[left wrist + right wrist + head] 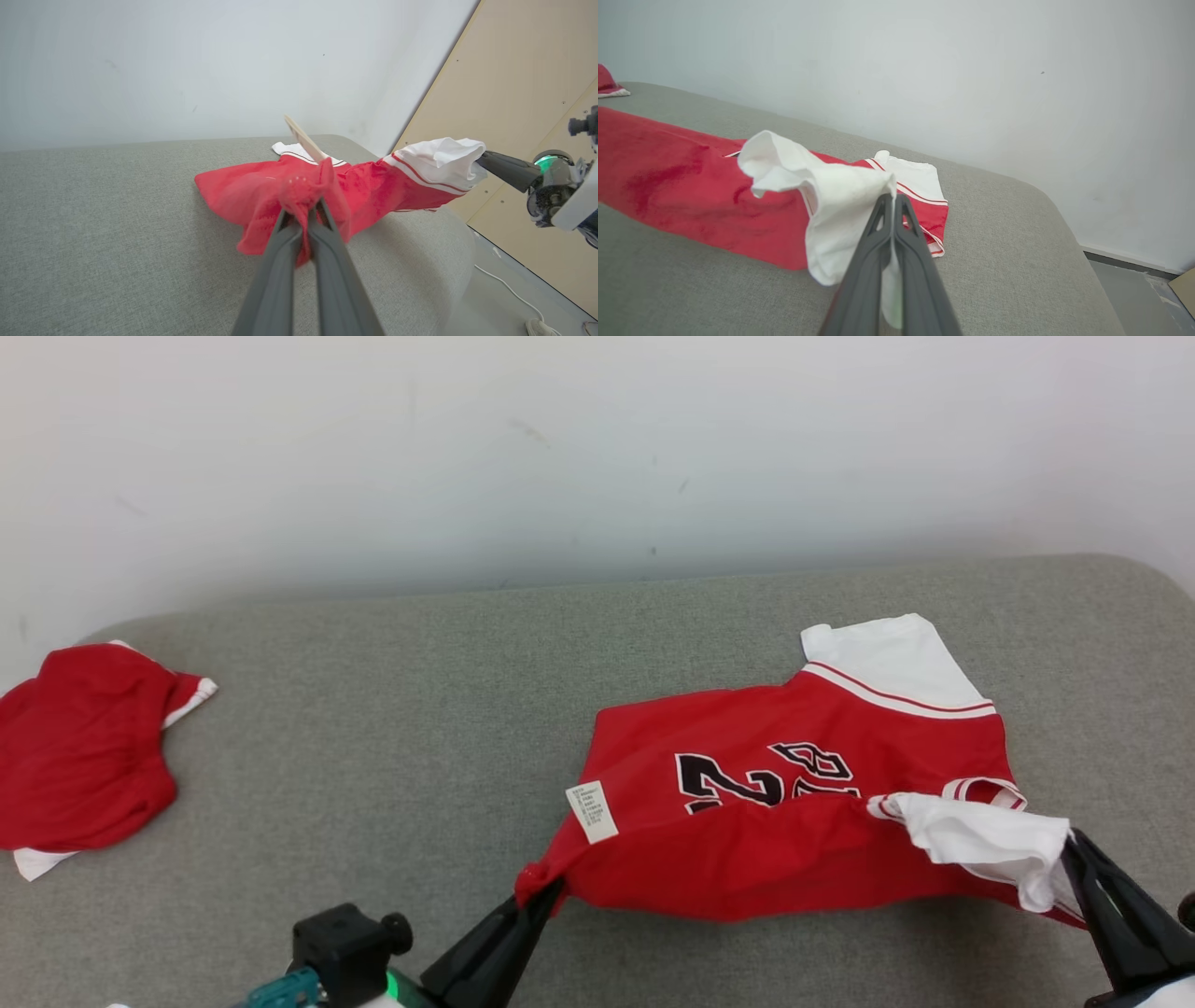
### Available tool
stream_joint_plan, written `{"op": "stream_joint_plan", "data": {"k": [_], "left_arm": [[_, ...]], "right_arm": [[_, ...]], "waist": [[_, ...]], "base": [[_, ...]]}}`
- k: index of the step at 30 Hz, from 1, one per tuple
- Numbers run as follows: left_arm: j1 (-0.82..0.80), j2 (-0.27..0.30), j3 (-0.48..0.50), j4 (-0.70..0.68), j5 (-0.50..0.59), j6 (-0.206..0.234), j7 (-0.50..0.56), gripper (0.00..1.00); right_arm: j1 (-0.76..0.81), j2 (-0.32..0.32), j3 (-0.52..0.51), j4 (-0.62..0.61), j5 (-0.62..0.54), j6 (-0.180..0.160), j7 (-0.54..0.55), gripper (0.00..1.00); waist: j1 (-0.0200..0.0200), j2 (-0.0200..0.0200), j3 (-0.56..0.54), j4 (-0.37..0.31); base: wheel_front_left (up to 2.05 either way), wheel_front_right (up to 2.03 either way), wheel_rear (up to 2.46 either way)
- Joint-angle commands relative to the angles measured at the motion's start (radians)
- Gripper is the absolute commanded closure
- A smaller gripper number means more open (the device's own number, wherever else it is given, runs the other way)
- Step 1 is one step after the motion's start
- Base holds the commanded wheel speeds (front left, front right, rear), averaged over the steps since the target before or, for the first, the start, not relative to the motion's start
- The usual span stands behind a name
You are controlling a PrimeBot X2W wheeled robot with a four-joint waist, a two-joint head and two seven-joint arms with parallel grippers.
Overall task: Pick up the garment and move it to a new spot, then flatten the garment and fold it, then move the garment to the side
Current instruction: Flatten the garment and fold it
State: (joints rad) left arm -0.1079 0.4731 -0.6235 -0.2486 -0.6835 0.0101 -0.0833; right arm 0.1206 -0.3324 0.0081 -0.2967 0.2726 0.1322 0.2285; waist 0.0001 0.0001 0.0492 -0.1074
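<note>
Red jersey (794,803) lower right of head frame, near edge lifted off grey fabric worktop (373,709). Left hand (541,894) clamped on hem corner (530,879), right hand (1072,840) clamped on white sleeve (990,840): cloth pulled taut between them, likely for flattening. Second red garment (79,747) far left, well apart.

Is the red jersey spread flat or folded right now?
Partly folded. On the red jersey, the near edge, pinched by the left gripper and right gripper, drapes over the number's lower half.

I read a black number (747,791) mid-chest on the red garment (747,859): a 2, then a fold-cut digit. The white tag (592,811) at the garment's left edge is illegible.
</note>
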Motion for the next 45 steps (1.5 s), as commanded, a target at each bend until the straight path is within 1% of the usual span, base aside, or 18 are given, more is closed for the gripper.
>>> {"op": "stream_joint_plan", "data": {"k": [1, 7, 12, 17, 23, 27, 28, 29, 30, 31, 32, 33, 35, 37, 38, 40, 42, 45], "left_arm": [[-0.002, 0.004, 0.001, -0.004, 0.009, 0.004, 0.004, 1.0], [0.026, 0.009, -0.014, 0.015, 0.005, 0.014, 0.011, 1.0], [0.05, 0.005, -0.032, 0.085, 0.013, 0.008, -0.001, 1.0], [0.046, -0.013, -0.048, 0.211, 0.017, -0.016, -0.039, 1.0], [0.009, -0.03, -0.078, 0.394, 0.059, -0.049, -0.093, 1.0], [-0.008, -0.048, -0.083, 0.47, 0.082, -0.055, -0.124, 1.0], [-0.012, -0.054, -0.081, 0.483, 0.086, -0.053, -0.134, 0.89], [-0.015, -0.059, -0.078, 0.494, 0.089, -0.048, -0.142, 0.64], [-0.015, -0.059, -0.078, 0.494, 0.089, -0.048, -0.142, 0.64], [-0.016, -0.063, -0.076, 0.504, 0.093, -0.047, -0.15, 0.51], [-0.014, -0.068, -0.074, 0.513, 0.095, -0.043, -0.155, 0.03], [-0.011, -0.072, -0.071, 0.522, 0.092, -0.04, -0.161, 0.0], [-0.005, -0.076, -0.065, 0.538, 0.096, -0.036, -0.167, 0.0], [0.003, -0.084, -0.059, 0.552, 0.097, -0.03, -0.171, 0.0], [0.009, -0.087, -0.055, 0.554, 0.095, -0.029, -0.174, 0.0], [0.02, -0.09, -0.046, 0.556, 0.096, -0.024, -0.175, 0.0], [0.033, -0.09, -0.034, 0.547, 0.104, -0.016, -0.179, 0.0], [0.062, -0.086, -0.009, 0.514, 0.128, 0.012, -0.181, 0.0]], "right_arm": [[-0.018, -0.03, 0.022, -0.003, 0.007, -0.003, 0.009, 1.0], [-0.003, -0.161, 0.108, 0.038, 0.031, -0.003, 0.054, 1.0], [0.018, -0.227, 0.204, 0.081, 0.071, -0.003, 0.081, 1.0], [-0.014, -0.247, 0.33, 0.164, 0.106, -0.003, 0.059, 1.0], [-0.091, -0.219, 0.485, 0.288, 0.12, -0.003, 0.029, 1.0], [-0.131, -0.215, 0.552, 0.351, 0.138, -0.003, 0.014, 1.0], [-0.14, -0.217, 0.561, 0.362, 0.142, -0.003, 0.009, 1.0], [-0.145, -0.22, 0.568, 0.371, 0.145, -0.003, 0.005, 1.0], [-0.145, -0.22, 0.568, 0.371, 0.145, -0.003, 0.005, 1.0], [-0.149, -0.223, 0.574, 0.382, 0.149, -0.003, 0.004, 1.0], [-0.152, -0.227, 0.576, 0.392, 0.15, -0.003, 0.001, 0.93], [-0.156, -0.228, 0.572, 0.4, 0.149, -0.003, -0.003, 0.78], [-0.158, -0.228, 0.56, 0.415, 0.146, -0.003, -0.009, 0.77], [-0.149, -0.232, 0.552, 0.427, 0.152, -0.003, -0.004, 0.72], [-0.142, -0.236, 0.551, 0.428, 0.154, -0.003, -0.002, 0.6], [-0.129, -0.248, 0.545, 0.423, 0.163, -0.003, -0.004, 0.0], [-0.114, -0.256, 0.526, 0.419, 0.171, -0.003, -0.005, 0.0], [-0.084, -0.257, 0.48, 0.404, 0.183, -0.003, -0.012, 0.0]], "waist": [[-0.0001, -0.0001, -0.004, -0.001], [-0.0001, -0.0001, -0.015, 0.0], [-0.0001, -0.0001, 0.014, 0.005], [-0.0001, -0.0001, 0.056, 0.008], [-0.0001, -0.0001, 0.092, 0.011], [-0.0001, -0.0001, 0.094, 0.015], [-0.0001, -0.0001, 0.093, 0.016], [-0.0001, -0.0001, 0.092, 0.018], [-0.0001, -0.0001, 0.092, 0.018], [-0.0001, -0.0001, 0.09, 0.018], [-0.0001, -0.0001, 0.086, 0.019], [-0.0001, -0.0001, 0.082, 0.018], [-0.0001, -0.0001, 0.074, 0.016], [-0.0001, -0.0001, 0.066, 0.014], [-0.0001, -0.0001, 0.061, 0.013], [-0.0001, -0.0001, 0.055, 0.012], [-0.0001, -0.0001, 0.049, 0.01], [-0.0001, -0.0001, 0.039, 0.006]], "base": [[0.0, 0.0, 0.0], [0.0, 0.0, 0.0], [0.0, 0.0, 0.0], [0.0, 0.0, 0.0], [0.0, 0.0, 0.0], [0.0, 0.0, 0.0], [0.0, 0.0, 0.0], [0.0, 0.0, 0.0], [0.0, 0.0, 0.0], [0.0, 0.0, 0.0], [0.0, 0.0, 0.0], [0.0, 0.0, 0.0], [0.0, 0.0, 0.0], [0.0, 0.0, 0.0], [0.0, 0.0, 0.0], [0.0, 0.0, 0.0], [0.0, 0.0, 0.0], [0.0, 0.0, 0.0]]}}
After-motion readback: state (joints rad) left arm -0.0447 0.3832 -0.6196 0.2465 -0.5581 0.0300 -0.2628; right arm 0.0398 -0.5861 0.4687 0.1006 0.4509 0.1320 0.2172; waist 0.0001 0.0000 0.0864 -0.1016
